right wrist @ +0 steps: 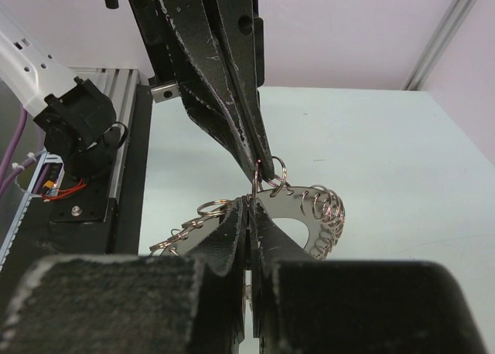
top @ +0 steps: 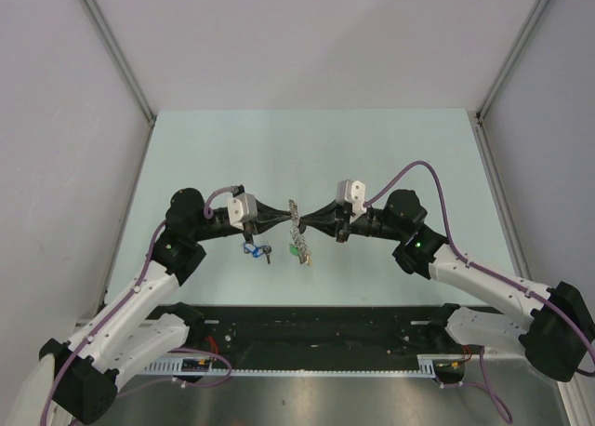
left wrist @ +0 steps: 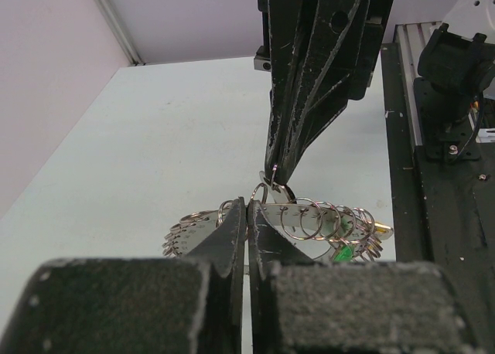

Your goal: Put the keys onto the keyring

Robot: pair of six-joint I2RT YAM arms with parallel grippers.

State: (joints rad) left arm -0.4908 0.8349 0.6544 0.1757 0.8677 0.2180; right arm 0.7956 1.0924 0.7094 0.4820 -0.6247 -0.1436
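**Both jaws closed on the keyring; loose keys lying unthreaded.**
Nearest you, the keys (top: 257, 250), one blue-tagged and one green-tagged, are lying on the worktop (top: 390, 156) just beneath the jaws. Just beyond them, the left jaws and right jaws are meeting tip to tip. Each is fully closed and pinching the keyring (top: 297, 229) from its own side, so the ring is standing on edge between them. You are, by judgement, steadying the ring, with neither key on it yet. The next move is calling for one set of jaws to release and descend for a key while the other is holding the ring.
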